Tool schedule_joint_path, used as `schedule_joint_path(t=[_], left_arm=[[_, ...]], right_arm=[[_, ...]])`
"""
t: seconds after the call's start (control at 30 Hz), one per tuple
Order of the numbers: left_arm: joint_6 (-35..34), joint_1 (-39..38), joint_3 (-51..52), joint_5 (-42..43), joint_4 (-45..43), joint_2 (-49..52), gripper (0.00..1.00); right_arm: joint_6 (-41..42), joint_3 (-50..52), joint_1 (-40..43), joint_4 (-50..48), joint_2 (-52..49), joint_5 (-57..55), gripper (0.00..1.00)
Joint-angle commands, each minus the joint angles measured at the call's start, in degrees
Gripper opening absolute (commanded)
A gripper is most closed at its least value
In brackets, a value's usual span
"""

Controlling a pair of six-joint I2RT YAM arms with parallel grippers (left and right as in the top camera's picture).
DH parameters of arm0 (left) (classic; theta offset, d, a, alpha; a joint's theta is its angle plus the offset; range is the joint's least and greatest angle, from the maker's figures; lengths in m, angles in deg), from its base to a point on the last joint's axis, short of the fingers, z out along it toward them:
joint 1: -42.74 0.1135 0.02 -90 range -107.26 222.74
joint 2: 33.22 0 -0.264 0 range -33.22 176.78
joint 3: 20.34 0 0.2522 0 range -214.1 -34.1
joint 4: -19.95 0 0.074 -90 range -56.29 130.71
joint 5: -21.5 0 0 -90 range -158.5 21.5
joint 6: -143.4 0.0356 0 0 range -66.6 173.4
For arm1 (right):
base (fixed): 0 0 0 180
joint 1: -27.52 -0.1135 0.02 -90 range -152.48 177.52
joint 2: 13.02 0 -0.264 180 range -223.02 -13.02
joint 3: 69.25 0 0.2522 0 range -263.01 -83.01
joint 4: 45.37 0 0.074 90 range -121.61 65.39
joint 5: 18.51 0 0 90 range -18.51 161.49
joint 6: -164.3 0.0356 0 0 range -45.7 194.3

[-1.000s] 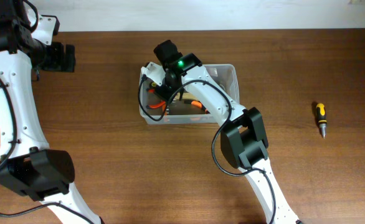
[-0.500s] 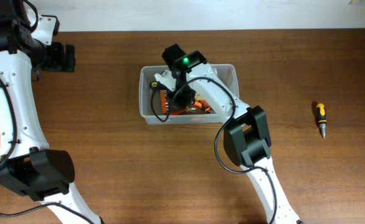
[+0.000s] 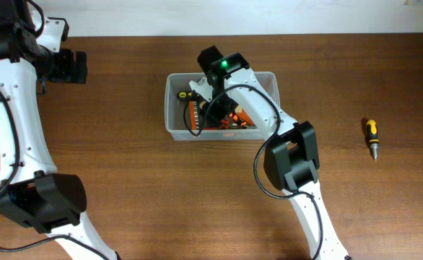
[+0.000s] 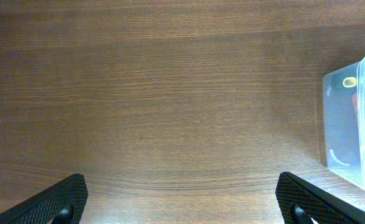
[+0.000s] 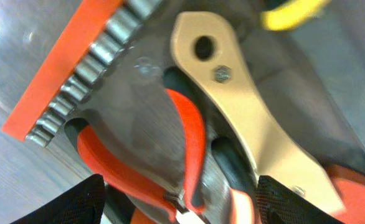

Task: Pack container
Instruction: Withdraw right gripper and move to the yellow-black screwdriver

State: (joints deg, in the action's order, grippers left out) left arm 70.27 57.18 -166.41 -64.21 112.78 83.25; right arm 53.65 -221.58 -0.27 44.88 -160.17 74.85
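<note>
The container is a clear plastic bin at the table's middle; its near corner shows at the right edge of the left wrist view. Inside lie orange-handled pliers, an orange bit holder and a tan wooden-handled tool. My right gripper reaches down into the bin. Its fingers stand apart on either side of the pliers, open and not pressing them. My left gripper hovers at the far left, open over bare wood.
A yellow-and-black screwdriver lies alone on the wooden table far to the right. The right arm's elbow hangs over the table just in front of the bin. The table's far edge runs along the top.
My right gripper has moved to the right inside the bin and its jaws have opened, letting go of what they held. The bin has slid slightly right. The left arm has not moved.
</note>
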Motion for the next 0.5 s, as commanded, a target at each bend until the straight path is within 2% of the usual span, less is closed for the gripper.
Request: schedule_joint_path(t=[0.0, 0.07, 0.23, 0.3, 0.47], left_arm=[[-0.59, 0.13, -0.74, 0.42, -0.11, -1.62, 0.99], [-0.59, 0.13, -0.74, 0.42, -0.11, -1.62, 0.99], [-0.59, 0.13, -0.74, 0.42, -0.11, -1.62, 0.99], [-0.59, 0.13, -0.74, 0.42, -0.11, -1.62, 0.99], [-0.59, 0.13, -0.74, 0.42, -0.11, -1.62, 0.99]], right_arm=[[4.66, -4.57, 2.16, 0.85, 6.84, -2.14, 0.76], [4.87, -6.6, 3.58, 2.47, 8.72, -2.14, 0.74], [4.9, -12.24, 8.11, 7.52, 14.25, -2.19, 0.76], [5.25, -13.31, 10.6, 8.26, 16.94, -2.34, 0.71], [7.98, -13.33, 21.64, 8.31, 21.7, -4.48, 0.68]])
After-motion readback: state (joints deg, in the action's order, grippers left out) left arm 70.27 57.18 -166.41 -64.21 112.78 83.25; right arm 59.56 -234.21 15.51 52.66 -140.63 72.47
